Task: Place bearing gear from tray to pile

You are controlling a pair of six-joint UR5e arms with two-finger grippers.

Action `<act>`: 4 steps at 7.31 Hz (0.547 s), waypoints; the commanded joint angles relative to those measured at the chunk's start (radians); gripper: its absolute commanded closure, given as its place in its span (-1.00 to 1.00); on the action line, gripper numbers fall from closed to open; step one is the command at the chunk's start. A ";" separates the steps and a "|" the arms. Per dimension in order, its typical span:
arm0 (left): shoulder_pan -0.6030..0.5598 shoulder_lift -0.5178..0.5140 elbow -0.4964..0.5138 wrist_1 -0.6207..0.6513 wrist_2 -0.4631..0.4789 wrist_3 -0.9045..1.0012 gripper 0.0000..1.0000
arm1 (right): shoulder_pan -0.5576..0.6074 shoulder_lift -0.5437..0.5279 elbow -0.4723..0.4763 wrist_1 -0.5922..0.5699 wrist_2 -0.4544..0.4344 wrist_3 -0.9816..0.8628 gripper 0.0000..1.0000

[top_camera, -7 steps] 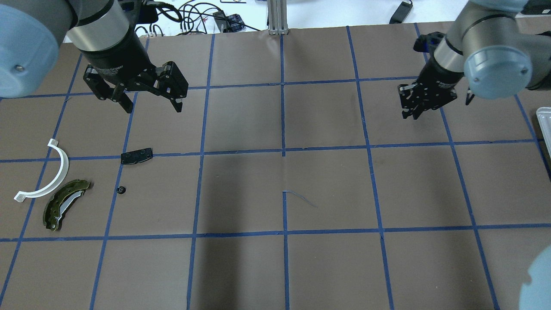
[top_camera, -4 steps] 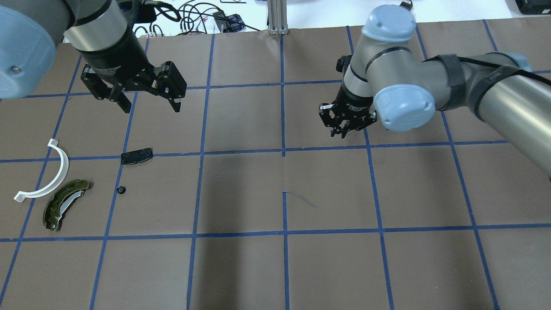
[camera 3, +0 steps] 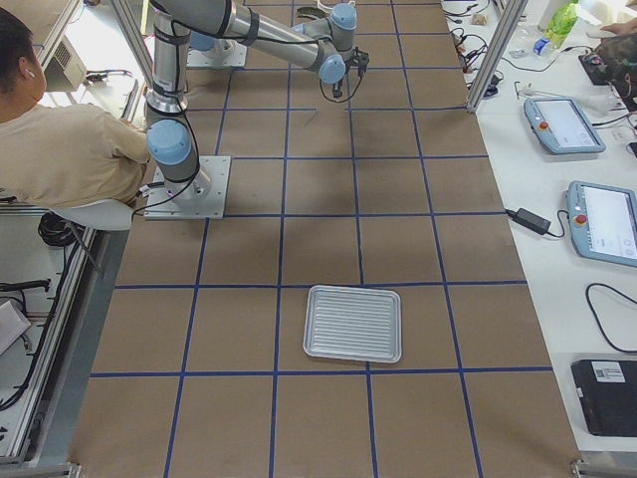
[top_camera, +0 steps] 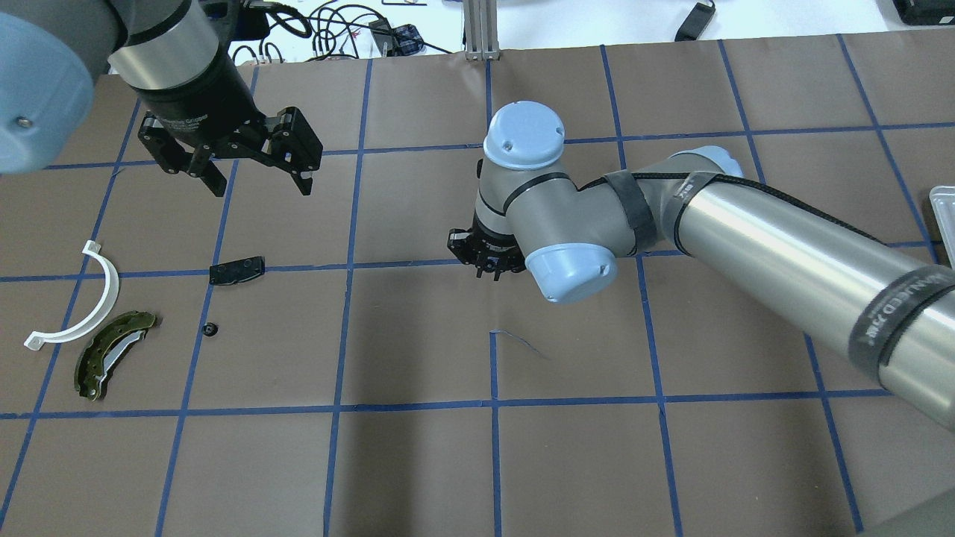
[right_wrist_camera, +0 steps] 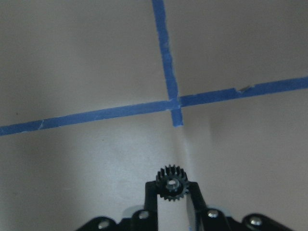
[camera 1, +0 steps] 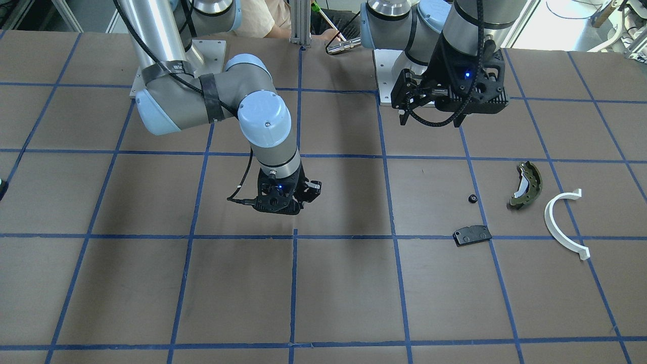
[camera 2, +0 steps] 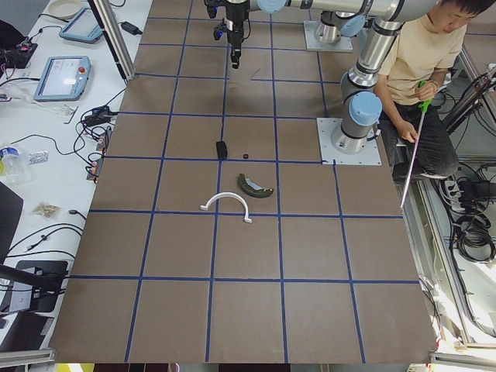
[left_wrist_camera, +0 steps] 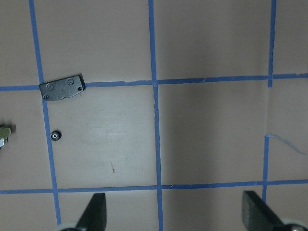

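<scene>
My right gripper [top_camera: 489, 272] is shut on a small black toothed bearing gear [right_wrist_camera: 170, 184] and holds it above the table's middle, over a tape crossing. It is hidden in the front view [camera 1: 283, 207]. The pile lies at the far left: an olive-green brake shoe [top_camera: 112, 354], a white half-ring [top_camera: 89, 302], a flat black pad [top_camera: 237, 270] and a tiny black round piece [top_camera: 210, 328]. My left gripper [top_camera: 261, 186] is open and empty, hovering behind the pad. Its wrist view shows the pad [left_wrist_camera: 62, 88] and the round piece [left_wrist_camera: 56, 136].
The silver ribbed tray [camera 3: 353, 324] sits at the table's right end; only its edge [top_camera: 944, 209] shows overhead. A person [camera 2: 422, 62] sits behind the robot bases. Cables and tablets lie past the table's far edge.
My right arm has swept left from the table's right side to the middle, gripper still shut. My left gripper has hardly moved. The pile has not moved.
</scene>
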 commanded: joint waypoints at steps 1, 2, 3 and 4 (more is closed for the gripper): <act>0.000 0.003 -0.001 -0.002 0.002 0.000 -1.00 | 0.067 0.032 0.005 -0.023 0.001 0.041 0.94; 0.000 0.003 0.002 -0.001 -0.003 -0.001 -1.00 | 0.075 0.038 0.026 -0.026 0.001 0.052 0.92; 0.003 0.007 0.000 -0.008 -0.006 -0.003 -1.00 | 0.084 0.038 0.058 -0.041 0.001 0.052 0.88; 0.008 0.009 0.000 -0.007 -0.009 -0.003 -1.00 | 0.086 0.032 0.067 -0.041 0.001 0.052 0.50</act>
